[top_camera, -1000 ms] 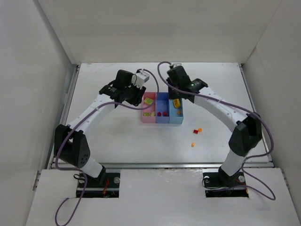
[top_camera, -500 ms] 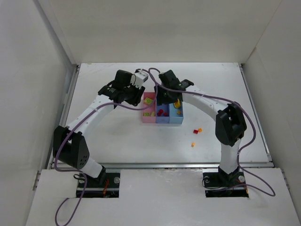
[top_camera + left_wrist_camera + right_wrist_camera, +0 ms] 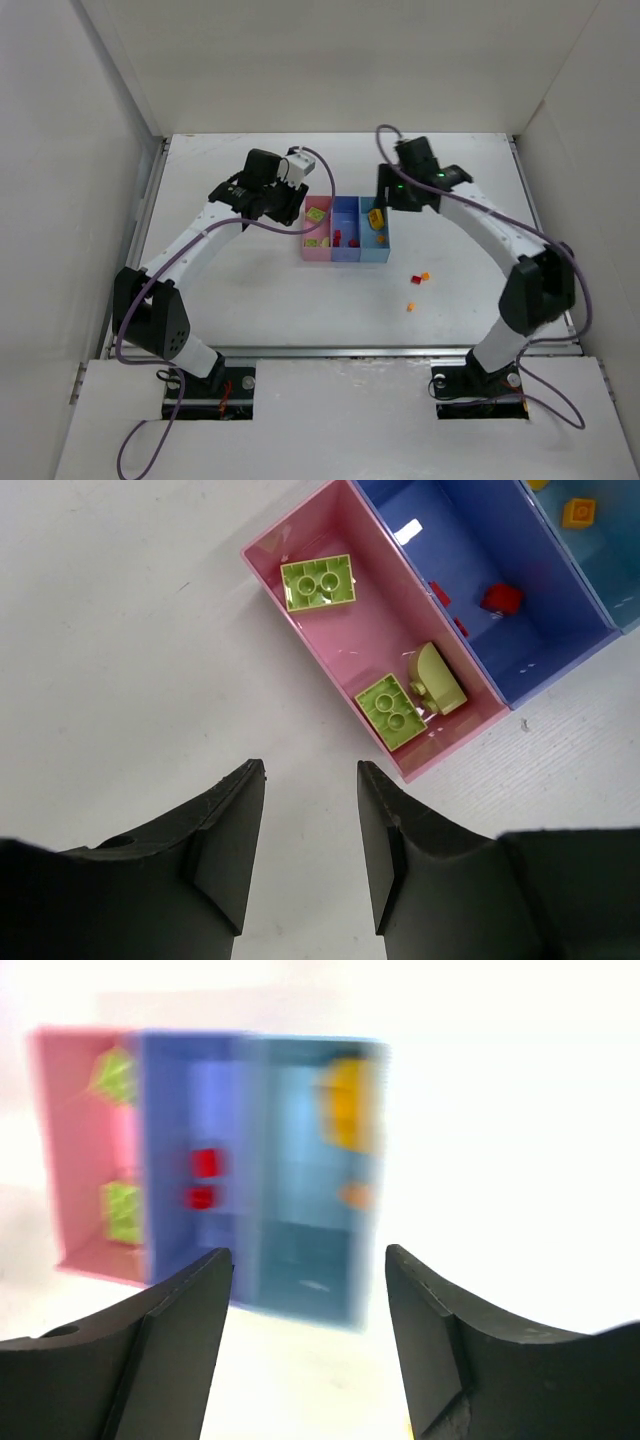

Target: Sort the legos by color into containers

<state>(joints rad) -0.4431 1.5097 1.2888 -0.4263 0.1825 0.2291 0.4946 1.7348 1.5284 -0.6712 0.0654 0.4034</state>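
Observation:
The containers stand joined in a row: pink (image 3: 317, 240), blue-violet (image 3: 345, 212) and light blue (image 3: 377, 250). The pink bin (image 3: 300, 540) holds two yellow-green legos (image 3: 318, 583) and a paler curved piece (image 3: 437, 680). Red legos (image 3: 205, 1163) lie in the blue-violet bin (image 3: 200, 1070). A yellow lego (image 3: 348, 1100) and an orange lego (image 3: 578, 512) lie in the light blue bin (image 3: 305, 1250). My left gripper (image 3: 310, 770) hovers over bare table beside the pink bin, jaws narrowly apart and empty. Near the light blue bin, my right gripper (image 3: 310, 1255) is open and empty; its view is blurred.
Loose on the table right of the bins lie a red lego (image 3: 416, 279) and two orange ones (image 3: 425, 275), (image 3: 410, 307). White walls enclose the table on the left, back and right. Both arms arch over the table's middle.
My right gripper swung left over the blue-violet bin, opened, then pulled back to the right beside the light blue bin. The left arm has stayed put.

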